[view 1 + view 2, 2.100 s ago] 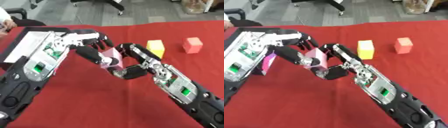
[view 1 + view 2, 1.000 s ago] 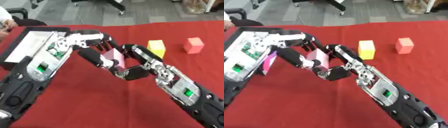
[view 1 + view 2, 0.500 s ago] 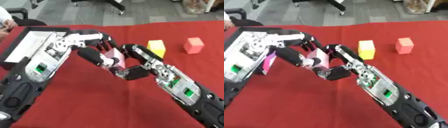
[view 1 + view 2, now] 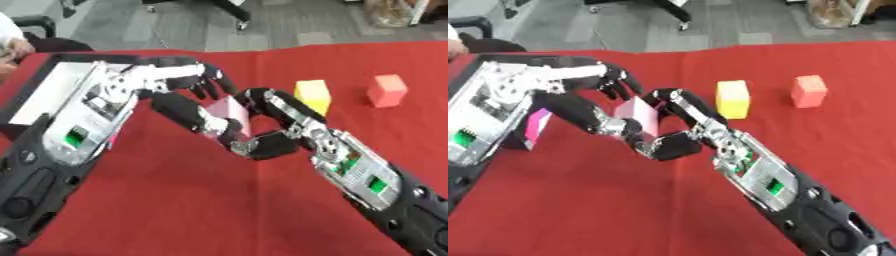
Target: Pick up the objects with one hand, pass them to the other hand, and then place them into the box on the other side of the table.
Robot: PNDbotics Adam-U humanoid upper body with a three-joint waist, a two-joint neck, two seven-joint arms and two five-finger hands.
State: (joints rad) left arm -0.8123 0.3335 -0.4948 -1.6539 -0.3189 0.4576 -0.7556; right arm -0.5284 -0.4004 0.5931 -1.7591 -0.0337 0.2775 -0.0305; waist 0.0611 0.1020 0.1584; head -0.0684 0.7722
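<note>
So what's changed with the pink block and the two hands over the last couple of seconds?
Very little. The pink block is still held between the left hand and the right hand above the red cloth, with both sets of fingers on it; neither has let go, so the handover is not finished. The left hand's fingers have shifted slightly on the block. The yellow block and the orange block have not moved.

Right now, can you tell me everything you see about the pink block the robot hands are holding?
The pink block is a small, plain, pale pink block with flat faces, tilted. It is held above the red tablecloth, near the middle of the table, between both hands: the left hand curls over it from above-left, and the right hand wraps it from the right and below.
</note>
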